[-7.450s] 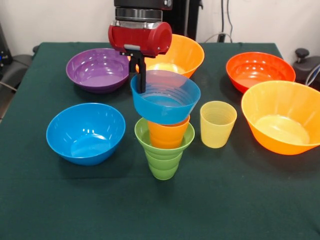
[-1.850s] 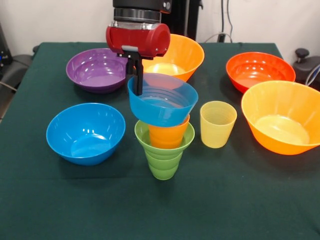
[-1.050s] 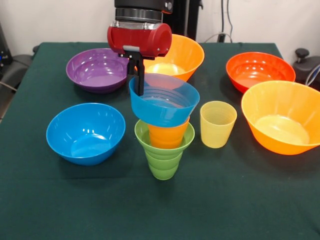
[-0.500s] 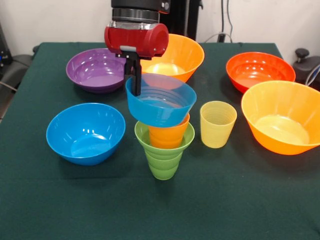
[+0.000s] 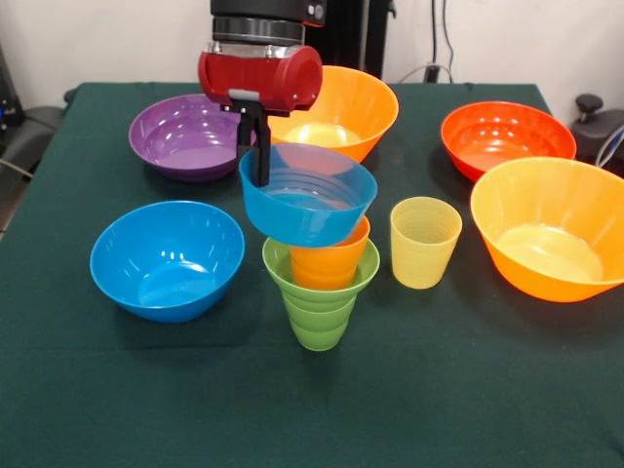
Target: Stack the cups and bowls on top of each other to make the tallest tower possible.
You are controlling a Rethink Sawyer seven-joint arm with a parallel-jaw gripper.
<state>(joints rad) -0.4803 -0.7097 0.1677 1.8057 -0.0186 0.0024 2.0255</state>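
Note:
The tower stands at the table's middle: a green ribbed cup (image 5: 318,320) at the bottom, a wider green rim (image 5: 278,263) above it, and an orange cup (image 5: 330,263) nested inside. A small translucent blue bowl (image 5: 310,203) rests on the orange cup, shifted left and slightly tilted. My gripper (image 5: 259,164) is shut on this bowl's left rim, with one black finger (image 5: 261,156) showing down the inner wall. A pale yellow cup (image 5: 424,242) stands upright just right of the tower.
A medium blue bowl (image 5: 166,258) sits left of the tower and a purple bowl (image 5: 188,136) behind it. One big orange bowl (image 5: 346,105) lies behind the gripper and another (image 5: 548,229) at the right edge. A red-orange bowl (image 5: 507,136) is at the back right.
My gripper has drifted a little to the left, carrying the translucent blue bowl with it, so the bowl now sits further off-centre on the orange cup. The other pieces have not moved.

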